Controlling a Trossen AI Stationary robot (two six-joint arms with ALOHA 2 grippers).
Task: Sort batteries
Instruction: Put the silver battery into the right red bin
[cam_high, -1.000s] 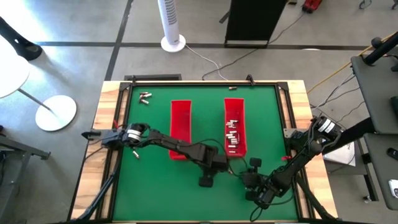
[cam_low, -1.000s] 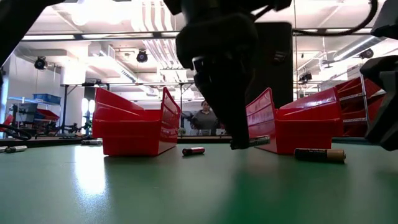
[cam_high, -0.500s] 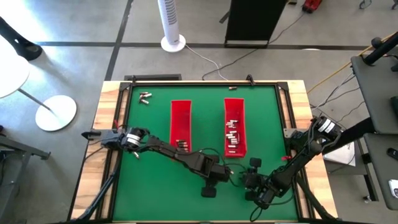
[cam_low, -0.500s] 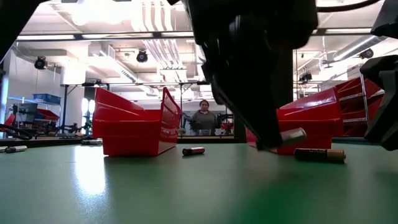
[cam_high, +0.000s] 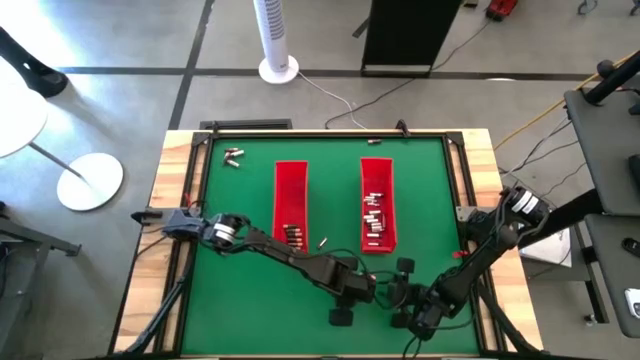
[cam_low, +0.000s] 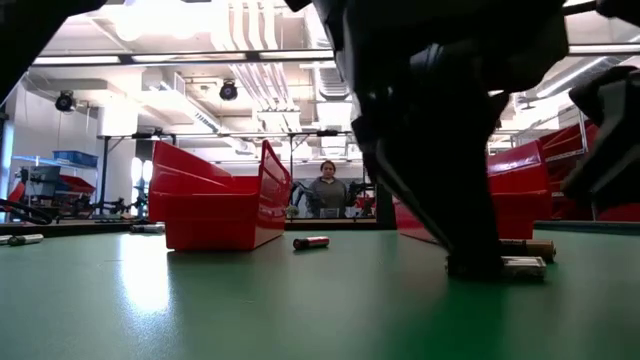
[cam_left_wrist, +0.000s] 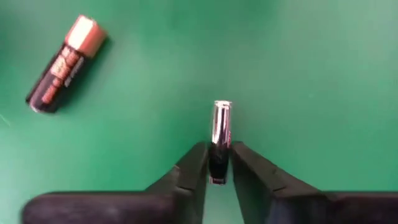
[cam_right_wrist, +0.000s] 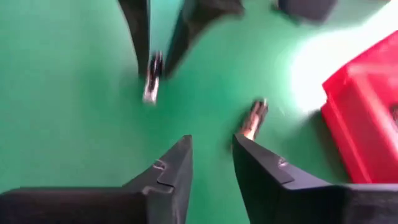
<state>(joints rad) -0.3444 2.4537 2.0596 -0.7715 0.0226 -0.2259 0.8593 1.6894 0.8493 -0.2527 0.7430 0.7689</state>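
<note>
Two dark grippers work low over the green table (cam_high: 240, 290), near its front edge. Left gripper (cam_left_wrist: 217, 163) has its narrowly parted fingers around a small silvery cylindrical battery (cam_left_wrist: 220, 134) lying on the mat. Right gripper (cam_right_wrist: 211, 163), slightly open and empty, hovers near a copper-tipped battery (cam_right_wrist: 252, 119). More batteries sit in two long red trays (cam_high: 377, 190).
</note>
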